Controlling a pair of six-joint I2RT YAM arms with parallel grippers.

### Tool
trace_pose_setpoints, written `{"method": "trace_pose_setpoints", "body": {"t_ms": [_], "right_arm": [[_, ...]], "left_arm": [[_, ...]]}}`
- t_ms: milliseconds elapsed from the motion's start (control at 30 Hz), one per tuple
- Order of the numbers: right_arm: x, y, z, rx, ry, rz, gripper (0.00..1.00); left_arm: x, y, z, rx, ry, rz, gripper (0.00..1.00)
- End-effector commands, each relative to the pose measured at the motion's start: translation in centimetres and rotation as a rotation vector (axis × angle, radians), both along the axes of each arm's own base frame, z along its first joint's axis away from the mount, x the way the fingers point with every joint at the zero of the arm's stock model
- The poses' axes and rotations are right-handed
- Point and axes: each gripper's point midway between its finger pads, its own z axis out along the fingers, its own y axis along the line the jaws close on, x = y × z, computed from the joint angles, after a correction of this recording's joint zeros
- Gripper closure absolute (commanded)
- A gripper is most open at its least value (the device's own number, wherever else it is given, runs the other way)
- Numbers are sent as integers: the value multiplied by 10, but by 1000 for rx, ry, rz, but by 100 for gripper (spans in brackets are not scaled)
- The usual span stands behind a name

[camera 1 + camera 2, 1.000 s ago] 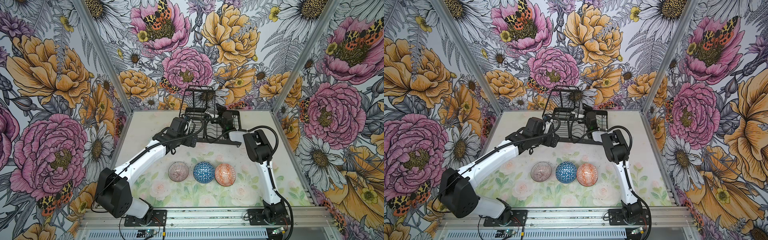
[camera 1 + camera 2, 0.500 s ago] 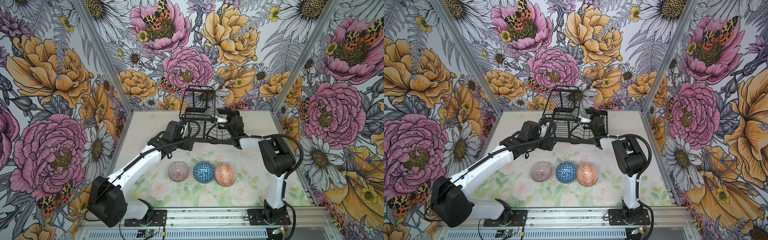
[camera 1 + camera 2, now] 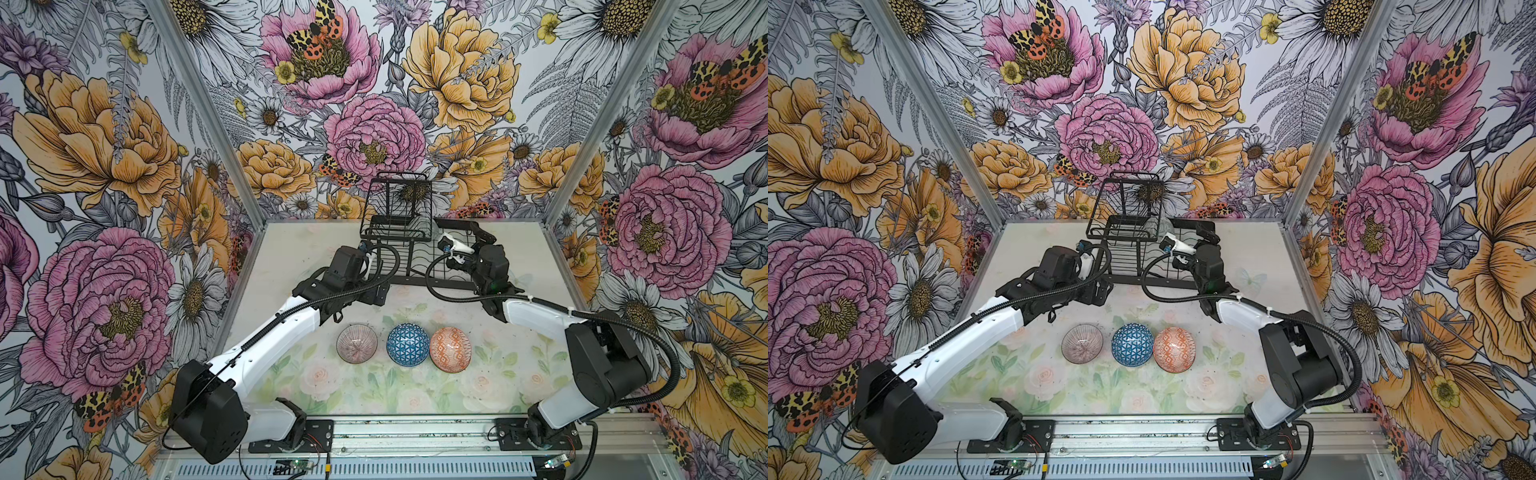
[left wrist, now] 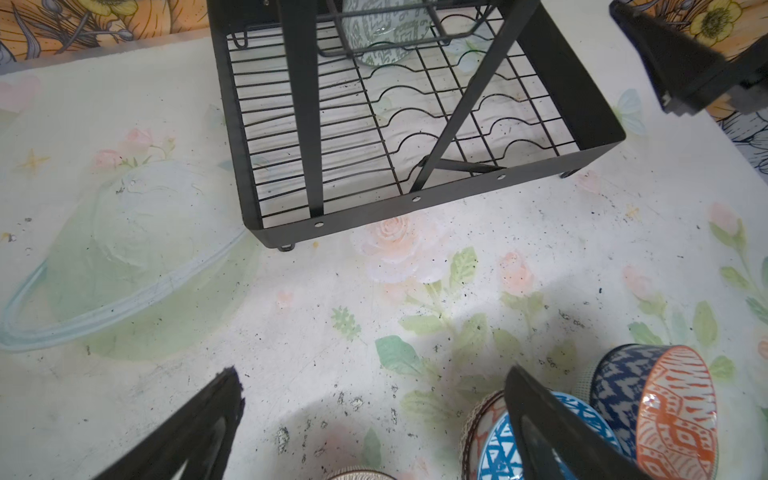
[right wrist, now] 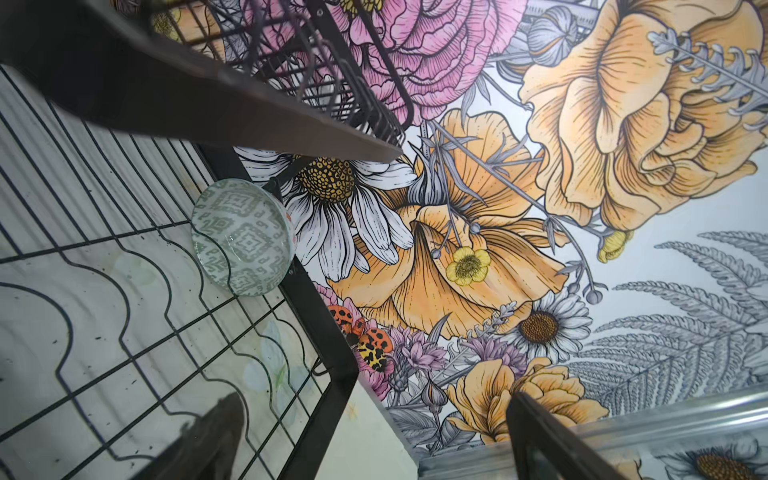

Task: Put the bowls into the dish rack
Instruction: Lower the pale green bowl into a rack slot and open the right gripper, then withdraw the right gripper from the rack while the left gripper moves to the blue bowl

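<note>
The black wire dish rack (image 3: 432,279) stands at the back middle of the table. A grey-green patterned bowl (image 5: 243,237) leans on edge at its far rim, also seen in the left wrist view (image 4: 384,37). Three bowls sit in a row on the table: pink-striped (image 3: 356,344), blue lattice (image 3: 407,344) and orange-white (image 3: 450,349). My left gripper (image 4: 372,374) hangs open and empty over bare table in front of the rack's left corner (image 3: 372,293). My right gripper (image 5: 370,405) is open and empty, straddling the rack's right rim (image 3: 457,237).
The rack's taller wire basket tier (image 3: 399,203) rises at the back left of it. Flowered walls close in on three sides, with the back wall right behind the rack. A metal rail (image 3: 415,432) runs along the table's front edge.
The right arm's elbow has swung down and out to the right, drawing its gripper a little right along the rack. The left gripper has backed slightly away from the rack. Both stay open.
</note>
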Motion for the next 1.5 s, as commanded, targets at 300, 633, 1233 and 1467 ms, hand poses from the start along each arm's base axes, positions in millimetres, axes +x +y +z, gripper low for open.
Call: {"method": "trace_pose_setpoints", "body": {"t_ms": [300, 633, 1233, 1467], "right_arm": [[-71, -22, -7, 469, 500, -269, 1], [-87, -10, -25, 609, 694, -272, 1], [-81, -11, -35, 592, 723, -273, 1], [-82, -11, -36, 593, 727, -269, 1]], "left_arm": [[-28, 0, -12, 32, 42, 4, 1], [-58, -14, -43, 23, 142, -31, 1], [-97, -42, -100, 46, 320, -60, 33], [-103, -46, -109, 28, 346, -56, 64]]}}
